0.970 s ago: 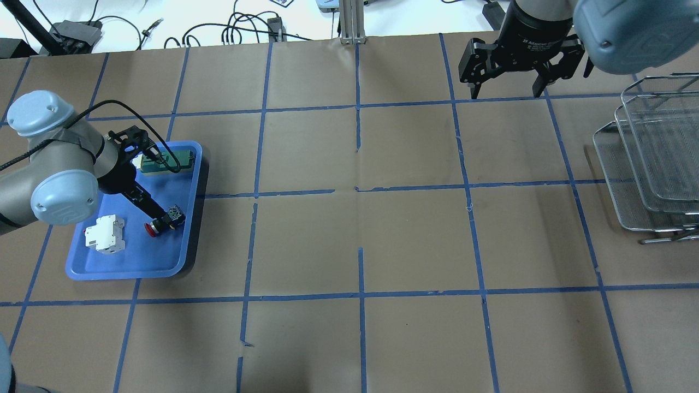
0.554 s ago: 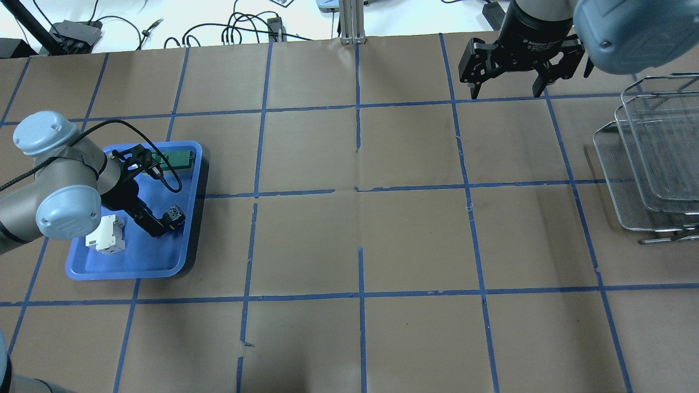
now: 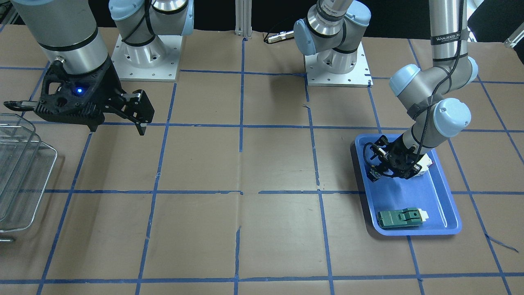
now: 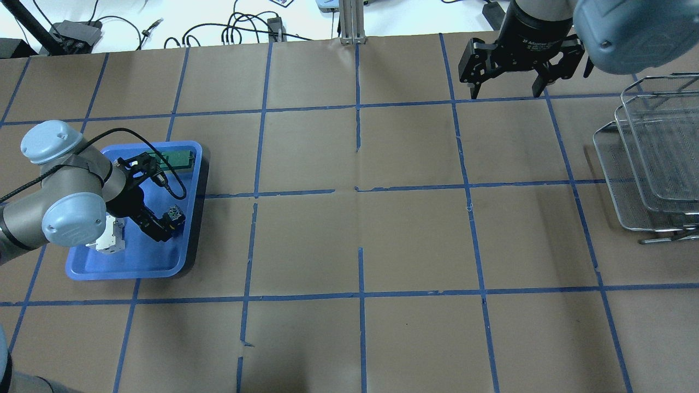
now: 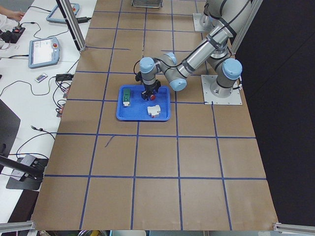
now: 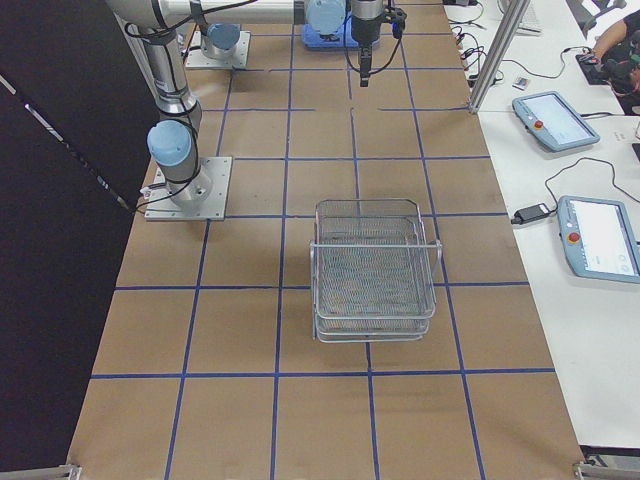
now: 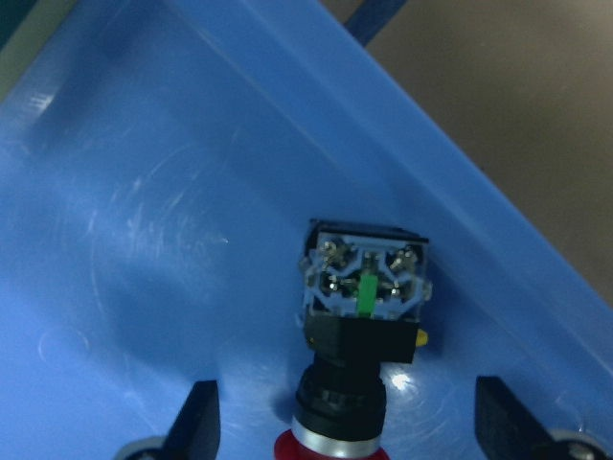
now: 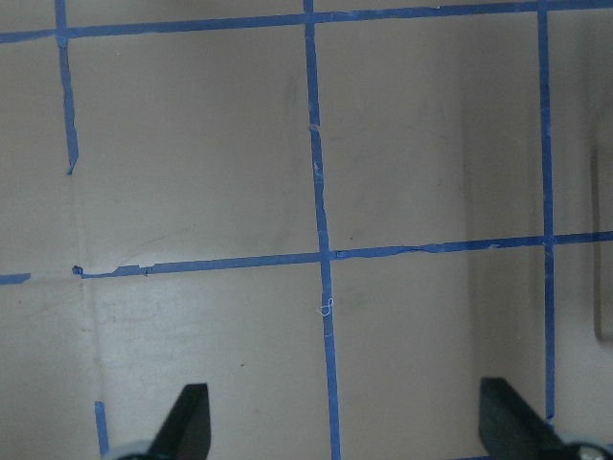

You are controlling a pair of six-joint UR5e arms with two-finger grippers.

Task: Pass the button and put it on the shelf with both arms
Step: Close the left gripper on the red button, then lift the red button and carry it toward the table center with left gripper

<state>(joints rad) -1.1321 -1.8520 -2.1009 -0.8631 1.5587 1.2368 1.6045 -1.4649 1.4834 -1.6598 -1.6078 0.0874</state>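
Button point(image 7: 359, 331) now lies inside left claw point(image 7: 351, 426), seemingly ungripped.

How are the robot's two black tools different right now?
The left tool is down low inside the blue tray; the right tool hangs high over the table. The left tool has the button between its fingers; the right tool has nothing there. Both are black and open.

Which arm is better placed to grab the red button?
Left. The left gripper, open, hovers directly over the button in the blue tray; the right gripper hangs far away, near the shelf.
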